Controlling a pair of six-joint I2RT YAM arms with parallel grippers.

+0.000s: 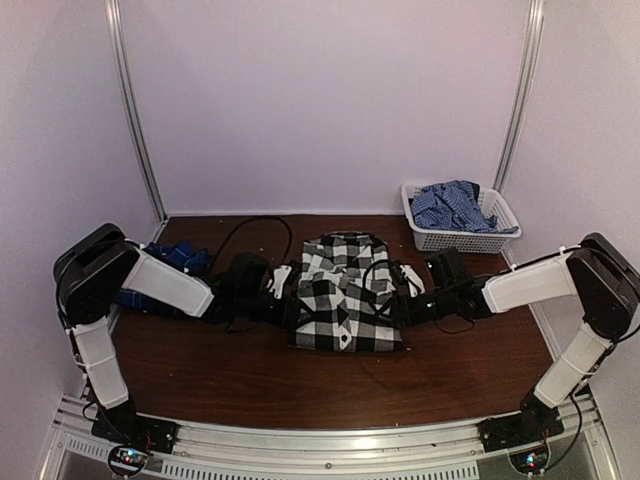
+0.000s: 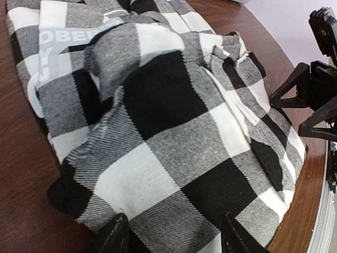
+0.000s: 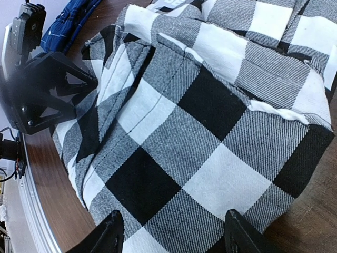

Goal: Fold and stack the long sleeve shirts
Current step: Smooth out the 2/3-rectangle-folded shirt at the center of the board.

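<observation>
Top external: checked shirt (image 1: 345,295) lies folded into a rough rectangle at the middle of the table (image 1: 250,375), collar end toward the back wall. Left gripper (image 1: 283,290) is at the shirt's left edge and right gripper (image 1: 408,290) at its right edge. Both arms are stretched low across the table toward it from opposite sides.

Blue shirt (image 1: 172,260) is bunched at the left back of the table, partly hidden behind the left arm and well apart from the checked shirt. Basket (image 1: 460,238), white, stands at the right back corner. A blue-and-white cloth (image 1: 450,205) is heaped in it and rises above the rim.

Left wrist: both fingers (image 2: 113,237) show at the bottom edge, spread wide, with the shirt's near edge between and beyond them. No fabric is seen pinched, so this gripper reads as open. White lettering (image 2: 68,39) runs across a grey check on the far upper left part of the shirt, only partly readable. The top layer is rumpled, with a fold ridge running across the middle. The right gripper's black frame shows just past the far edge.

Right wrist: the fingers (image 3: 110,234) are likewise wide apart at the bottom of the frame, and the shirt's edge lies between them. No pinch is visible, so this gripper also reads as open. The left gripper is seen across the shirt, blurred, with blue plaid fabric behind it.
</observation>
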